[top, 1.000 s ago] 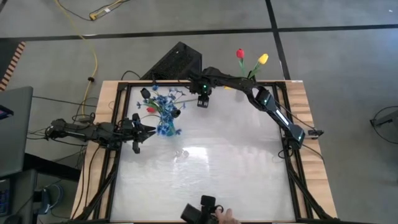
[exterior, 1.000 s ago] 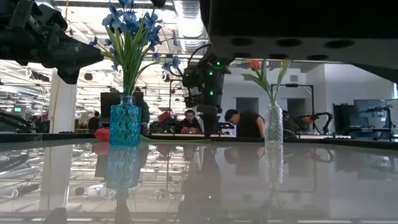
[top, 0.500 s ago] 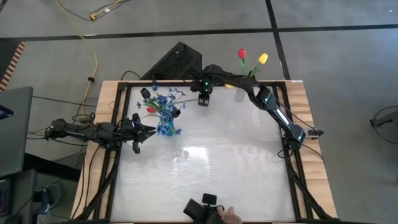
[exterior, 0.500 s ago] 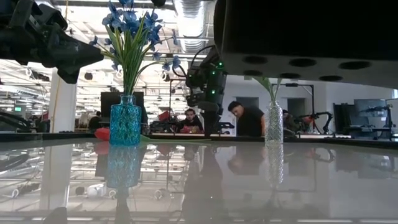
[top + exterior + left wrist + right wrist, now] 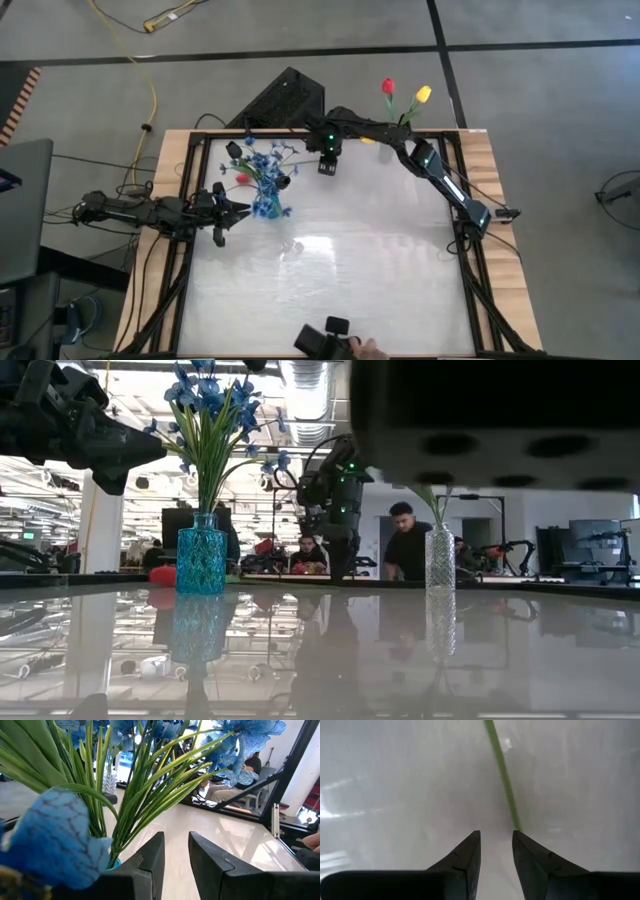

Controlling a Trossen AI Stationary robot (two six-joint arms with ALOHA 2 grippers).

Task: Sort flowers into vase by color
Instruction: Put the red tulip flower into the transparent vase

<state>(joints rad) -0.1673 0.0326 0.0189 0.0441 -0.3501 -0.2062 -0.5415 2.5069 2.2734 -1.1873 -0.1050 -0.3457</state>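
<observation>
A blue vase at the table's left holds blue sprays on green stems, with black-headed blooms beside them. A red bloom lies on the table by that vase. A clear vase at the far right holds a red tulip and a yellow tulip. My left gripper is open and level, just left of the blue vase. My right gripper points down, open, over the far middle, above a green stem lying on the table. My right gripper has nothing between its fingers. The lying stem's near end reaches the tip of one finger. I cannot tell whether the two touch.
A black box stands beyond the far edge. A dark device and a person's hand are at the near edge. Dark frame rails run along the table's sides. People stand in the room beyond.
My right gripper has stayed over the far middle of the table and tipped a little. A person behind the table has straightened up.
</observation>
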